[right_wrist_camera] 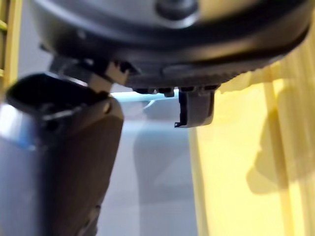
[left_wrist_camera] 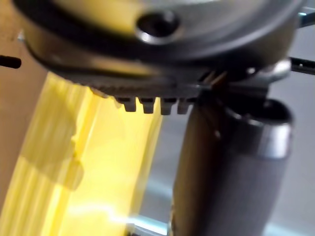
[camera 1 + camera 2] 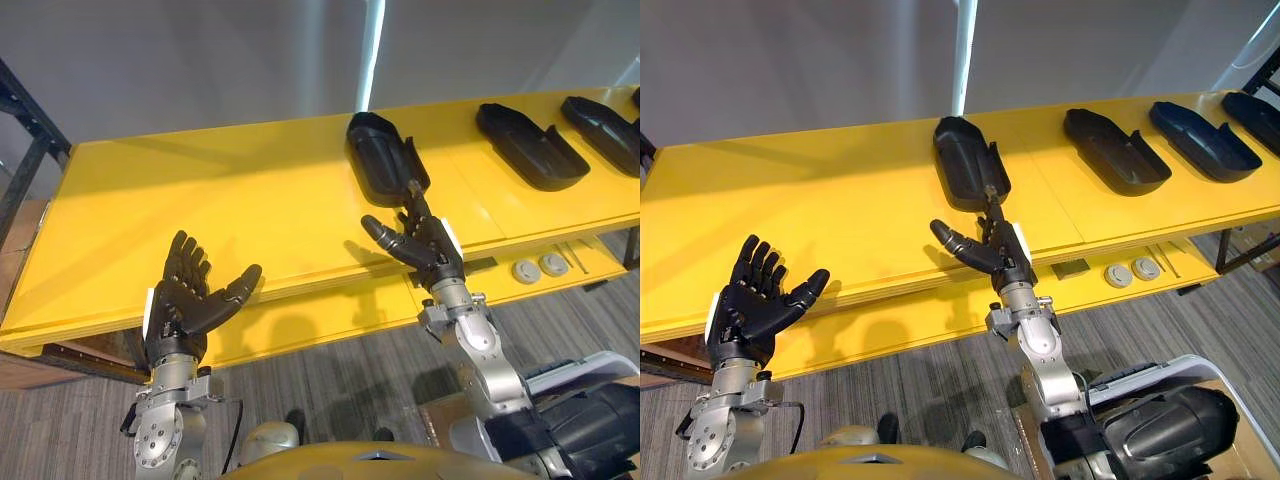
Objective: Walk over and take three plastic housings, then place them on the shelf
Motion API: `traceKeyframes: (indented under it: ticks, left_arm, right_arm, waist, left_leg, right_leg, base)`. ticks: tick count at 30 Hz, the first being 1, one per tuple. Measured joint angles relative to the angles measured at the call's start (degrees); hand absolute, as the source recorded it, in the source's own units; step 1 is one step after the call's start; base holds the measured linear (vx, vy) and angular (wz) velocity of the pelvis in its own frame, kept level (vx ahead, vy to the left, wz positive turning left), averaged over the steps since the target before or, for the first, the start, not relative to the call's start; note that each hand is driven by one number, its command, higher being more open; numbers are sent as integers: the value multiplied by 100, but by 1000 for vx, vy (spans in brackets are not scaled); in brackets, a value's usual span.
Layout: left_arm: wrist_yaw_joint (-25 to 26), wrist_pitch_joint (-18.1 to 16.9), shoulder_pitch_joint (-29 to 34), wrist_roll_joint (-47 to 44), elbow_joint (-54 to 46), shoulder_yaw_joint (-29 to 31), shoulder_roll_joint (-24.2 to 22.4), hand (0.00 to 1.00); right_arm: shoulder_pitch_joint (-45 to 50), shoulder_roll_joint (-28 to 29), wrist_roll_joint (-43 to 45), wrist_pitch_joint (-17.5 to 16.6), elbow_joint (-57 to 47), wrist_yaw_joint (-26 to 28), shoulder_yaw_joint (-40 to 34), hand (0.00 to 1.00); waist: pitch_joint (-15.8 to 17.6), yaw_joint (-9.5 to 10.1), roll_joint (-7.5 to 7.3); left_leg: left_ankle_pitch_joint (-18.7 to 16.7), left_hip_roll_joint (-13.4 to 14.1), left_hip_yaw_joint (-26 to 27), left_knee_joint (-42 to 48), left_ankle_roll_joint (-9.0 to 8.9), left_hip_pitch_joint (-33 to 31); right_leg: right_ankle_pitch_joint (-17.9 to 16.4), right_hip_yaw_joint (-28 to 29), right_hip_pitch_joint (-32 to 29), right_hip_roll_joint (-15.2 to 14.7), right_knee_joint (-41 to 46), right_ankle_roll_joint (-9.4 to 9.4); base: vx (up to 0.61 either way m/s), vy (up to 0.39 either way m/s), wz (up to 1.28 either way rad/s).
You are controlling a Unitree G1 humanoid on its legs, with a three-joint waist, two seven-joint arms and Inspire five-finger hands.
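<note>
Both head eyes look down on the yellow table [image 3: 200, 190], wrist cameras close-up

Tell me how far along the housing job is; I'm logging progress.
Done: the robot is at the yellow table. In hand: nothing yet; the right hand, fingers straight, reaches to the near end of the closest housing, while the left hand hovers open over the table's front edge. Left: grasping three housings and putting them in the grey bin; the other housings lie untouched farther right.
</note>
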Motion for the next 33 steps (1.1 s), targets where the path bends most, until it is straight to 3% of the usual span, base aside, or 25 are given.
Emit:
traceKeyframes:
  ticks: [5, 10, 12, 17, 20, 24, 29, 32, 33]
  left_arm:
    - [140, -27, -10, 701, -144, -34, 11, 100]
    - [626, -249, -298, 1126, -388, -96, 7, 100]
    - [734, -504, -423, 1116, -538, -94, 3, 100]
    - [676, -786, -665, 1103, -650, -422, 5, 100]
    - [553, -786, -874, 1057, -634, -895, 43, 100]
    - [273, -764, -1321, 1062, -552, -1450, 230, 100]
    - [428, -721, -1558, 1077, -447, -1526, 358, 100]
    - [525, -609, -1594, 1077, -376, -1595, 413, 100]
    - [540, -601, -1583, 1075, -375, -1576, 441, 100]
  right_arm:
    - [590, 34, 261, -149, -725, 143, -98, 100]
    - [832, 482, 477, -587, -924, -413, -1033, 100]
    - [1167, 792, 554, -769, -922, -699, -1638, 100]
    - [1888, 1125, 486, -767, -622, -1204, -2382, 100]
    - [2114, 1219, 479, -757, -407, -1501, -2408, 100]
    - [2148, 1308, 344, -747, -389, -2043, -2401, 100]
    - [2120, 1294, -40, -737, -388, -2169, -2125, 100]
    - [2101, 1266, -293, -692, -341, -2042, -1942, 100]
    - [2015, 1224, -437, -687, -272, -2029, -1825, 100]
  waist:
    - [5, -215, -7]
    - [13, -390, -5]
    - [13, -500, -3]
    - [28, -746, 47]
    - [52, -933, 102]
    - [92, -993, 191]
    - [99, -1010, 185]
    - [99, -1010, 189]
    - [113, -917, 160]
  left_leg:
    - [-221, 78, 327, 198, -17, 57]
    - [-436, 166, 705, 427, -35, 57]
    - [-526, 196, 853, 497, -34, 70]
    - [-678, 224, 1167, 576, -26, 154]
    - [-777, 235, 1411, 647, -15, 176]
    - [-925, 258, 1771, 804, 8, 186]
    - [-1117, 324, 2038, 1071, 1, 139]
    - [-1224, 297, 1906, 1338, 3, -12]
    - [-1268, 282, 1414, 1644, 5, -174]
  right_leg:
    - [0, 353, -28, 60, 15, -1]
    - [3, 757, -161, 133, 71, -8]
    - [1, 904, -209, 154, 90, -11]
    - [5, 1241, -268, 187, 101, -6]
    - [45, 1496, -354, 241, 108, 23]
    - [140, 1926, -498, 288, 110, 53]
    - [205, 2243, -638, 353, 98, 64]
    - [215, 2302, -707, 353, 103, 81]
    - [241, 2451, -783, 368, 110, 90]
  base:
    - [4, 14, -40]
    - [10, 12, -41]
    - [36, 25, -33]
    - [18, 22, -35]
    - [-35, 9, -46]
    - [-67, 2, -50]
    - [-92, -16, -37]
    - [-77, -9, -14]
    - [-47, -23, -68]
